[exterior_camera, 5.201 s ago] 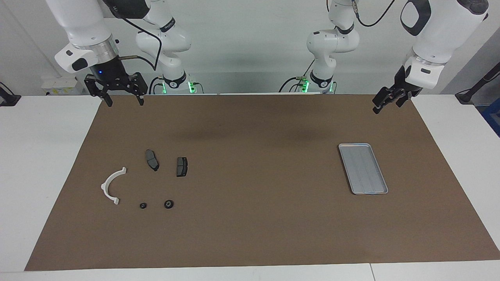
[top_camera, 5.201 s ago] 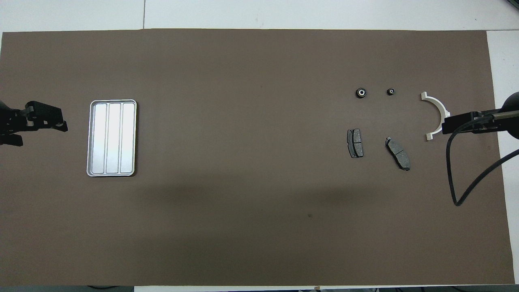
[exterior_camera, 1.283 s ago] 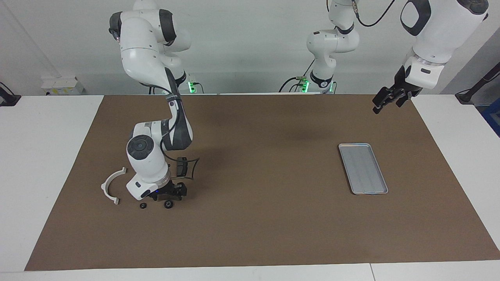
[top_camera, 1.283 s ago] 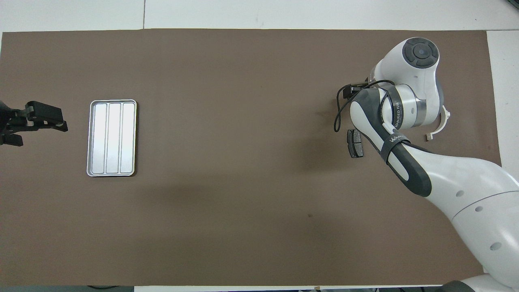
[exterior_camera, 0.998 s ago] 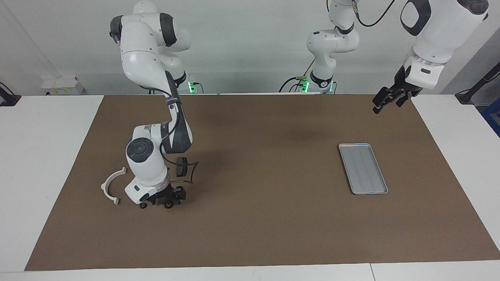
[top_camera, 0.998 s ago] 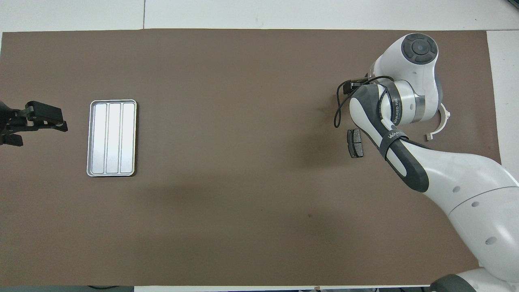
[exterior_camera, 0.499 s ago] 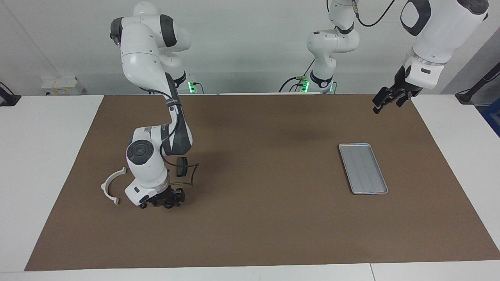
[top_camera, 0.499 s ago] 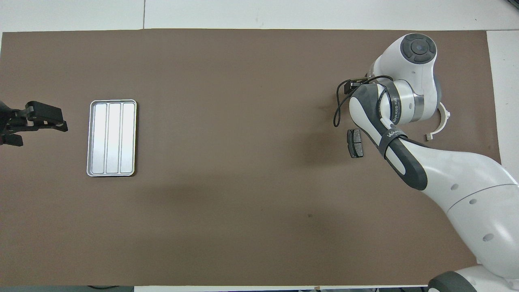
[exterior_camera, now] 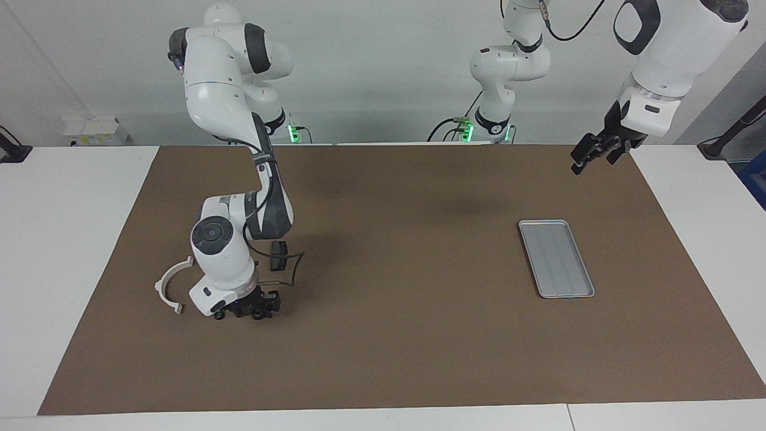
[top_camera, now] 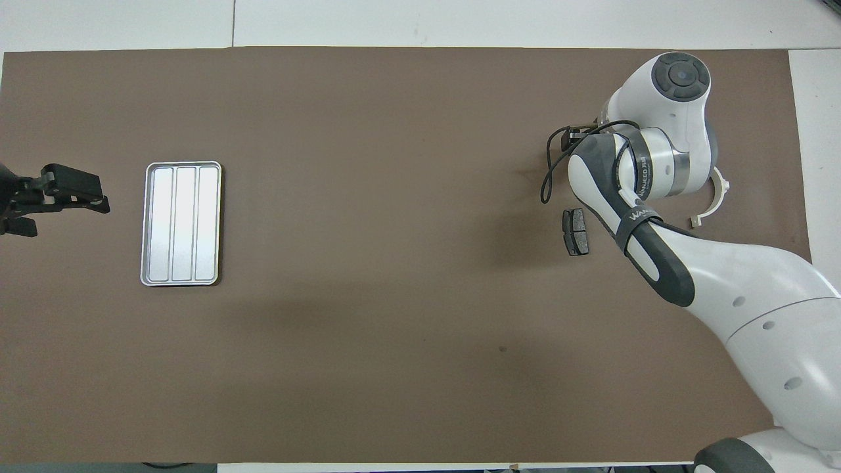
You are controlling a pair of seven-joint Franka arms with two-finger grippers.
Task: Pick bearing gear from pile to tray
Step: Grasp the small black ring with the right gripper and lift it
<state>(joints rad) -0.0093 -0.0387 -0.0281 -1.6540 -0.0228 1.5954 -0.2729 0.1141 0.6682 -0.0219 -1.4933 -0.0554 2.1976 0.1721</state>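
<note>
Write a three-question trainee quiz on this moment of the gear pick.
1. True or false: the tray holds a part.
2. Which pincer is down at the pile: A left, B right?
3. Fill in: the white half-ring lies on the brown ____.

Key
1. False, it is bare.
2. B: the right pincer is at the small black round pieces; the left pincer waits raised.
3. mat.
</note>
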